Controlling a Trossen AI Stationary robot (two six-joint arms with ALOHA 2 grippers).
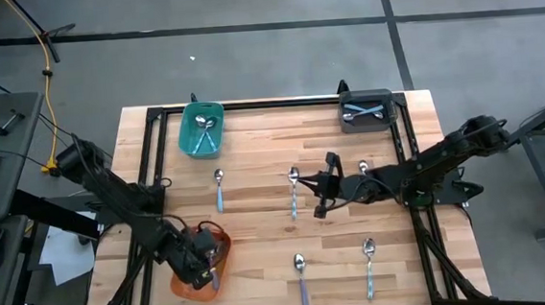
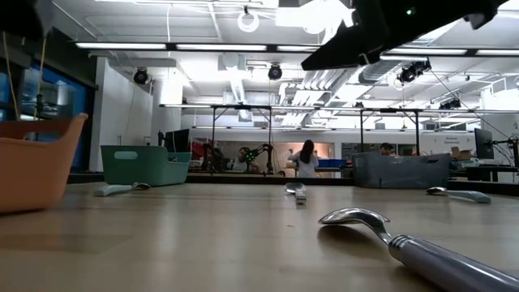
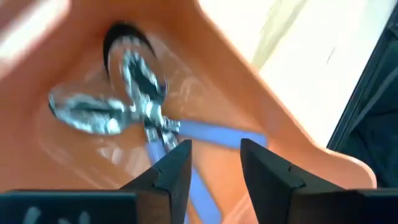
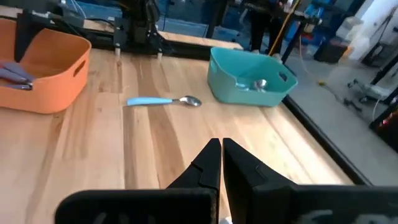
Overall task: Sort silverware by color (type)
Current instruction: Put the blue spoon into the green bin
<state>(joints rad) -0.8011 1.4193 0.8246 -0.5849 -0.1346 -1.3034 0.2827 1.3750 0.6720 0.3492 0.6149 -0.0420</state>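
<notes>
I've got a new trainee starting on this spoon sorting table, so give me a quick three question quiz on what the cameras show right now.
1. True or false: the left pincer is over the orange bin.
2. How many spoons lie loose on the table?
3. The right pincer is: A) open, B) shut and empty, C) shut on a spoon.

Key: 1 true. 2 five. 3 B.

Bare wood between scattered spoons (image 1: 294, 193), bins at edges: teal bin (image 1: 201, 129), orange bin (image 1: 199, 262)
</notes>
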